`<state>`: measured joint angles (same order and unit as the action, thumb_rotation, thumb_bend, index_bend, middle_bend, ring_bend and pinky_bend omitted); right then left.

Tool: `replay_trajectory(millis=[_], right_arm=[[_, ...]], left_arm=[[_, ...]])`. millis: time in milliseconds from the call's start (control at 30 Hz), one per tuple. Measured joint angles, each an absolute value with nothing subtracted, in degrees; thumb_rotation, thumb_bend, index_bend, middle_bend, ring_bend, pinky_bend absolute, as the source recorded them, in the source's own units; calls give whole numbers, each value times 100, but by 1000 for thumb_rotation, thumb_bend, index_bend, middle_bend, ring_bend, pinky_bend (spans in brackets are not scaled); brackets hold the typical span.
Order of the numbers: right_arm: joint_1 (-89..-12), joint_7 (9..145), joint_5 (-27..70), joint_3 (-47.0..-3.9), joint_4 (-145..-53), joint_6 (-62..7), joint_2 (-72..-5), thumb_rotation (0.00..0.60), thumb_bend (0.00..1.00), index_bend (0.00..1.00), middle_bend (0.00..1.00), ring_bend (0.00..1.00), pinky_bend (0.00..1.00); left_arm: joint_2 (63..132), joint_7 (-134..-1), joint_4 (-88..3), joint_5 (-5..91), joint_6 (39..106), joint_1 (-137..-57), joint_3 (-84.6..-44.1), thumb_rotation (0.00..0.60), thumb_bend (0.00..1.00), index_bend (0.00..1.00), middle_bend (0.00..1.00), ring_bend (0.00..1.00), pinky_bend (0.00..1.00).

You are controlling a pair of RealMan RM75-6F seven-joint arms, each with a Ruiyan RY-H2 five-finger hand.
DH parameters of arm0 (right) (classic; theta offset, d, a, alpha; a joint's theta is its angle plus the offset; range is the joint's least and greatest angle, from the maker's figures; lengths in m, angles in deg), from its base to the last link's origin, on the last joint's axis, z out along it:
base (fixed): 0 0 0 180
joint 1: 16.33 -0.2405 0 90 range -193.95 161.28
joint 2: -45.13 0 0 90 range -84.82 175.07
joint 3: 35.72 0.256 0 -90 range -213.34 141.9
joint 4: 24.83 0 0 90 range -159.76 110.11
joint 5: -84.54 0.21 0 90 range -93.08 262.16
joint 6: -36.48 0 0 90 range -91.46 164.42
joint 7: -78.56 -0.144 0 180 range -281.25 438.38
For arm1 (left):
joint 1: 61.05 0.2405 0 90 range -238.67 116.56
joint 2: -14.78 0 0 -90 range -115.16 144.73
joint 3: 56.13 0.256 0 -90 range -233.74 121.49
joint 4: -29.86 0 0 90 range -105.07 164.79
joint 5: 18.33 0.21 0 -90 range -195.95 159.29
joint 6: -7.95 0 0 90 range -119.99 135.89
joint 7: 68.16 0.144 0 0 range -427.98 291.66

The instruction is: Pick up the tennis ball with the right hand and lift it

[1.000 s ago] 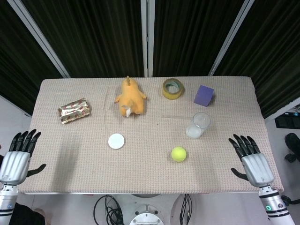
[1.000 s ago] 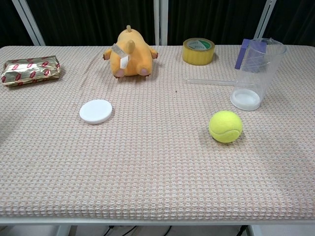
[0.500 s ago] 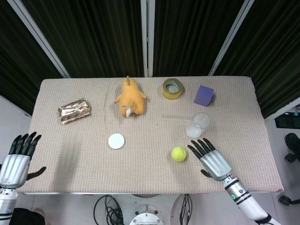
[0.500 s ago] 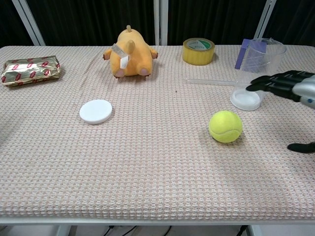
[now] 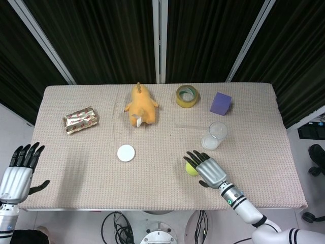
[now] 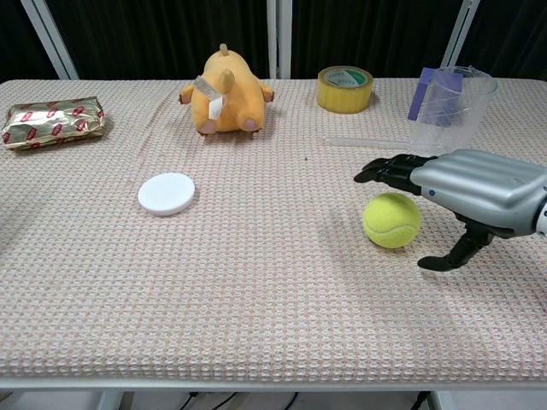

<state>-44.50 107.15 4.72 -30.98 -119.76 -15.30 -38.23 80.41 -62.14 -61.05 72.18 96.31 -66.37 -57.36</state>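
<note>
woven table [image 5: 76,152], right robot hand [image 5: 209,170] spread over tennis ball [image 6: 391,219]

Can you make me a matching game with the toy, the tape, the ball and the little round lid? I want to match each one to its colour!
Things:
1. plush toy
2. roll of tape
3. tennis ball
4. round lid

Colours:
A. white
B. bright yellow-green
C. orange
D. dull yellow with a hole in the middle

Pairs: 1-C, 2-D, 3-B, 4-A
</note>
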Motion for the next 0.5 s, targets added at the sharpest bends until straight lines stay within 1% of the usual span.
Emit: replay_trajectory(millis=[167,233,300,367,433,500], right_arm=[[-4525,10672,570,-3155,-11762,-1525,-3994,600,186,0,16,6,374],[-4547,10657,587,-3179,-11688,-1542,-4045,600,202,1,53,49,430],[-4552,10656,580,-3191,-11647,-1601,-4087,600,239,36,99,122,502],[-4554,10658,544,-3205,-11577,-1705,-4149,600,300,132,165,217,608],[-4551,10657,483,-3224,-11496,-1819,-4216,600,327,217,230,289,687],[-4547,10648,420,-3237,-11414,-1924,-4279,600,348,325,317,372,755]], left_arm=[[8046,-6245,-6079,7204,9626,-6635,-5743,600,82,18,0,0,0],[8051,-6280,-6064,7190,9631,-6633,-5755,600,82,18,0,0,0],[8054,-6296,-6047,7182,9630,-6633,-5761,600,82,18,0,0,0],[8056,-6295,-6041,7178,9619,-6634,-5758,600,82,18,0,0,0],[8057,-6294,-6036,7165,9605,-6634,-5757,600,82,18,0,0,0],[8059,-6300,-6034,7141,9588,-6634,-5759,600,82,18,0,0,0]])
